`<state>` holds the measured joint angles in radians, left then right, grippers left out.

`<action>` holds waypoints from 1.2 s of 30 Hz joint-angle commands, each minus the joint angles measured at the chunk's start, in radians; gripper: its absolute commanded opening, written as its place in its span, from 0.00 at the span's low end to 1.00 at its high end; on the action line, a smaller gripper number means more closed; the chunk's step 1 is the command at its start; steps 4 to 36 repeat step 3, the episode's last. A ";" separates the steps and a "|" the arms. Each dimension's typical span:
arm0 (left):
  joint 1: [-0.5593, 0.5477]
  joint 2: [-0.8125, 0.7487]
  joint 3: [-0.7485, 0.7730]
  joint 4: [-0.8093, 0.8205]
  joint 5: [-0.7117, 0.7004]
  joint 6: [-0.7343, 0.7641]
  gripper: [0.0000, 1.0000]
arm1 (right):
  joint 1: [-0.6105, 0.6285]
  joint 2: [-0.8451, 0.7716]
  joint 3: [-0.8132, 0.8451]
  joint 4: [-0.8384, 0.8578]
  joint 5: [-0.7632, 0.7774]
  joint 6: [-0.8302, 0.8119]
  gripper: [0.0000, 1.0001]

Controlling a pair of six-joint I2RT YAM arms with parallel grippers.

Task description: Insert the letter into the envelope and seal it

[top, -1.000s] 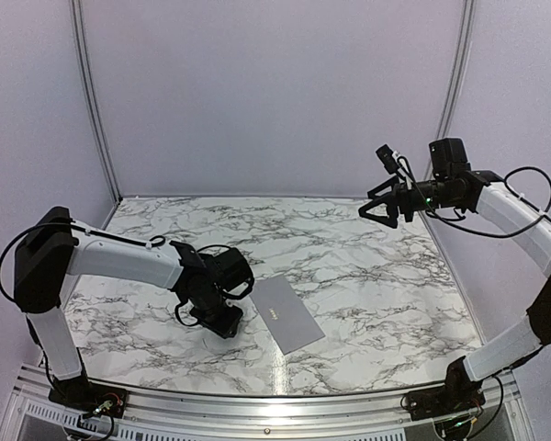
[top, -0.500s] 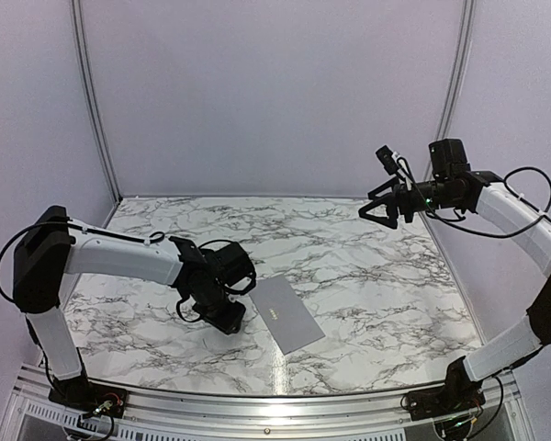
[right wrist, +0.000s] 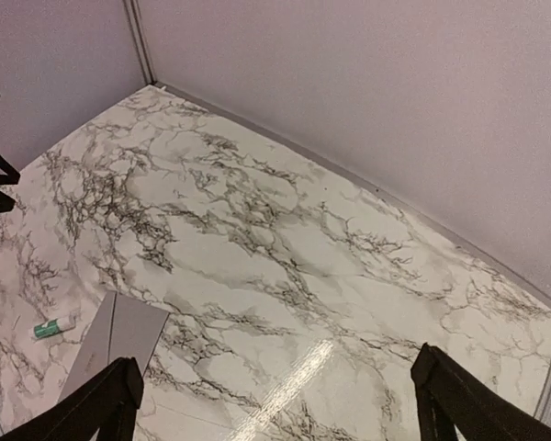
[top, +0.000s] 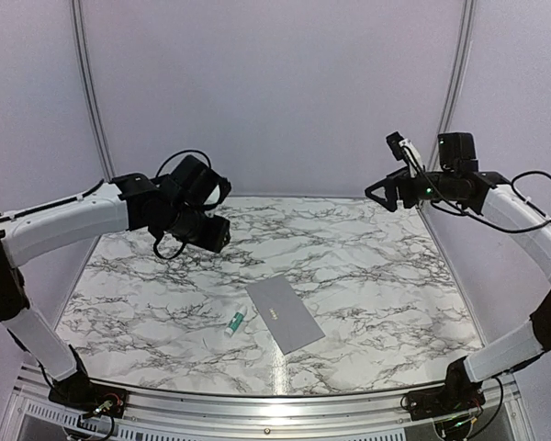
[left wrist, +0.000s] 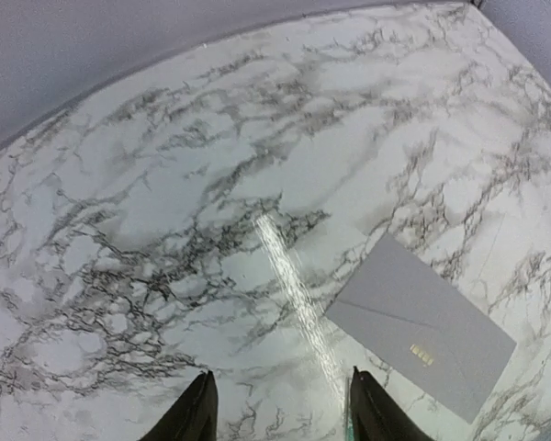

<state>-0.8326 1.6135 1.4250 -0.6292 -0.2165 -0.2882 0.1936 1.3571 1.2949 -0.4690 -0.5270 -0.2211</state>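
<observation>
1. Left gripper [left wrist: 275, 413] and right gripper [right wrist: 277, 401] hang above the table [top: 395, 276], fingers apart, empty.
2. Envelope [top: 285, 315] lies flat near the front edge, a small tube [top: 236, 321] just beside it; letter not visible.
3. Envelope is probably light, thin, flexible; grip an edge.

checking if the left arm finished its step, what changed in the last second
The left arm rose from beside the envelope and swung back toward the left wall, left fingers open and empty. A small green-and-white tube now shows where they had been, apparently just let go. The envelope stayed put; the right arm barely shifted, right fingers open.
</observation>
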 commanded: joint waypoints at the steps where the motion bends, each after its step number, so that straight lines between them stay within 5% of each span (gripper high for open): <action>1: 0.029 -0.093 0.048 0.103 -0.153 0.031 0.53 | -0.008 -0.018 0.014 0.069 0.143 0.043 0.98; 3: 0.029 -0.139 0.016 0.206 -0.145 0.050 0.60 | -0.007 -0.009 0.013 0.062 0.139 0.031 0.99; 36: 0.029 -0.139 0.016 0.206 -0.145 0.050 0.60 | -0.007 -0.009 0.013 0.062 0.139 0.031 0.99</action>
